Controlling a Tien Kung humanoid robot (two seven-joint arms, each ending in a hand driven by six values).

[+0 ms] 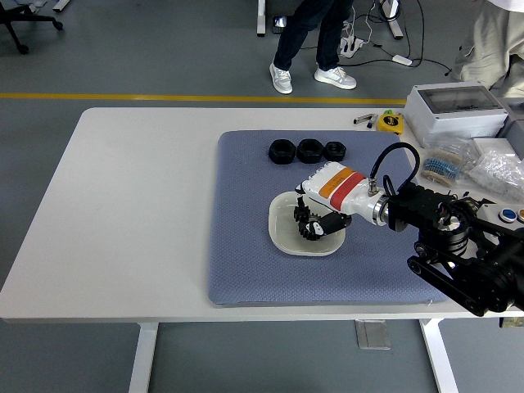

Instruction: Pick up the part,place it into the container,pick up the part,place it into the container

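Note:
A black gear (pixel 309 229) lies in the white dish (pixel 279 240) at the middle of the blue-grey mat (pixel 246 254). My right hand (pixel 311 219), white with an orange and red band, reaches over the dish from the right. Its black fingers (pixel 332 223) hold another small black part over the gear, which partly hides under them and still rests in the dish. Three black nut-like parts (pixel 309 150) stand in a row at the mat's far edge. My left arm does not show.
A grey box (pixel 457 110), a yellow tape measure (pixel 390 122) and plastic bags of small parts (pixel 483 166) lie at the table's right rear. People (pixel 315 41) stand beyond the far edge. The table's left half is bare white.

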